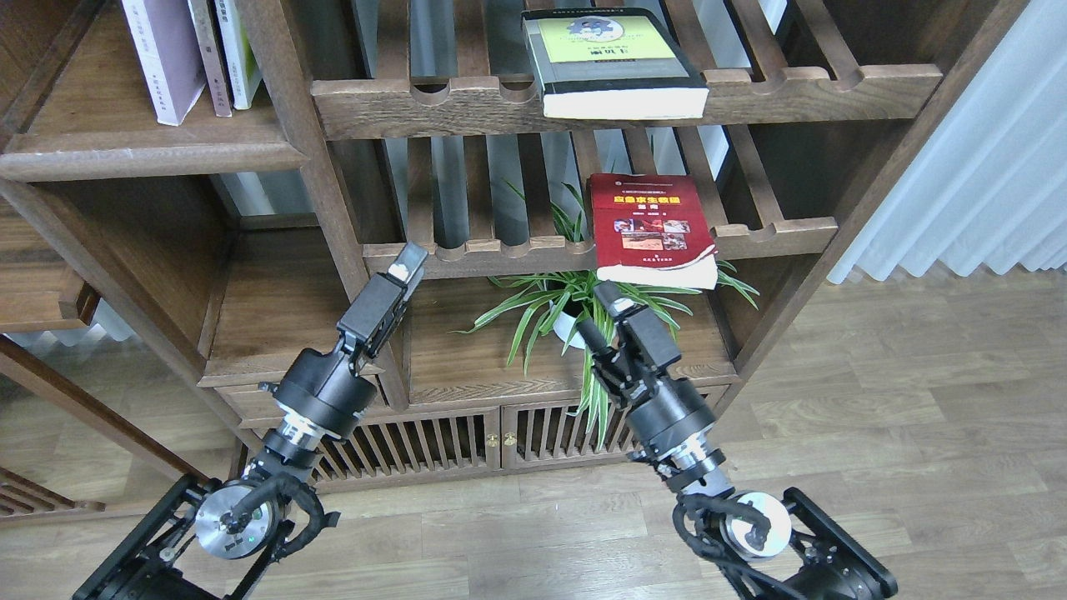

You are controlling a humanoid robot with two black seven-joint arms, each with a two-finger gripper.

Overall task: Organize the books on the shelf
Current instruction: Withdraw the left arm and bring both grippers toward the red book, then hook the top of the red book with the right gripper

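**A:** Since you asked where the books are: the red book (652, 229) lies flat on the lower slatted rack (775, 231), its near end overhanging the scalloped front rail toward the rack's right end. You can read that overhang as an offer, because it leaves an edge a gripper could close on from below or in front.

**B:** And the others?

**A:** The grey-black book (613, 62) lies flat on the upper slatted rack (834, 83), also jutting past the front rail near its middle. The lavender-white book (162, 58) already stands upright on the solid shelf (150, 154) at upper left, next to two thin volumes (225, 54), near the shelf's right end by the upright post.

**B:** So you'd say two remain?

**A:** That is my reading: your two flat ones probably belong upright beside it.

**B:** What are your grippers doing?

**A:** Your right gripper (602, 302) sits just below the red book's overhanging front edge, above the spider plant (567, 308) on the bottom board. Its fingers look slightly parted with nothing between them, though they are dark and I cannot tell for certain. Your left gripper (408, 265) points up at the lower rack's left front corner, seen end-on; spread or pressed together, I cannot tell. It carries nothing.
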